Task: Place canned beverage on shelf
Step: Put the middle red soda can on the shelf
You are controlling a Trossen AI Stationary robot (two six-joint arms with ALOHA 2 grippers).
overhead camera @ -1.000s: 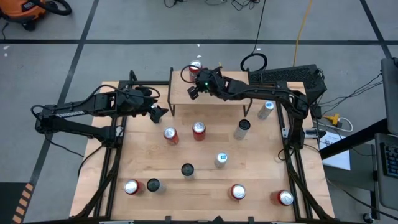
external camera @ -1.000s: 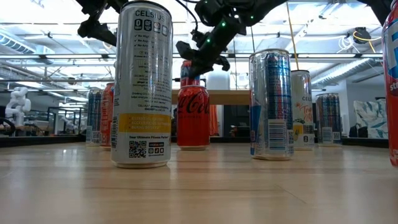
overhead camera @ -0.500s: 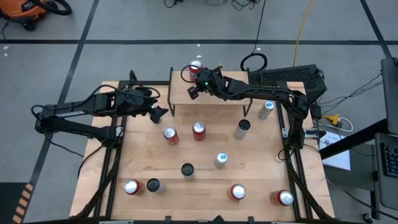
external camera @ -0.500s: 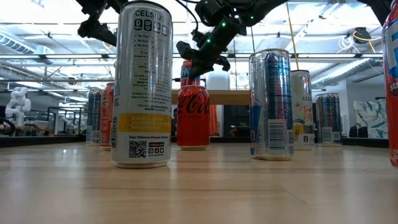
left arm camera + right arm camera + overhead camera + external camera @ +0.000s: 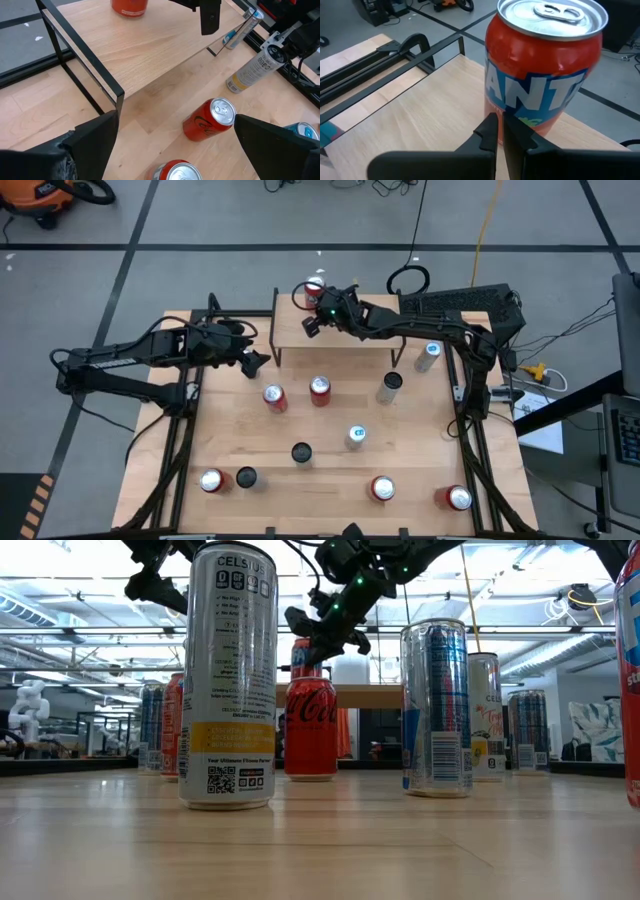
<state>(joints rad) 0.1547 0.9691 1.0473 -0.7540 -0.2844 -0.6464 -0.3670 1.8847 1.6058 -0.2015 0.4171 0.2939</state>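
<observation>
Overall light: bright and even, from overhead; the low view shows ceiling strip lights in the room beyond the table.
Shadows: soft and short; each can throws only a faint dark patch on the tabletop (image 5: 330, 470); a slightly darker band lies under the shelf (image 5: 150, 45) top.
Glare: small white highlights on can lids, strongest on the orange can (image 5: 542, 65) in the right wrist view, with a sheen down its side.
Focus, low view: the tall white can (image 5: 228, 675) nearest the camera is sharp; far room is softer.
Focus, wrist views: the near dark fingers (image 5: 85, 150) are blurred; wood grain beyond is crisp.
Distortion: the shelf's straight edges bow slightly in the wrist views.
</observation>
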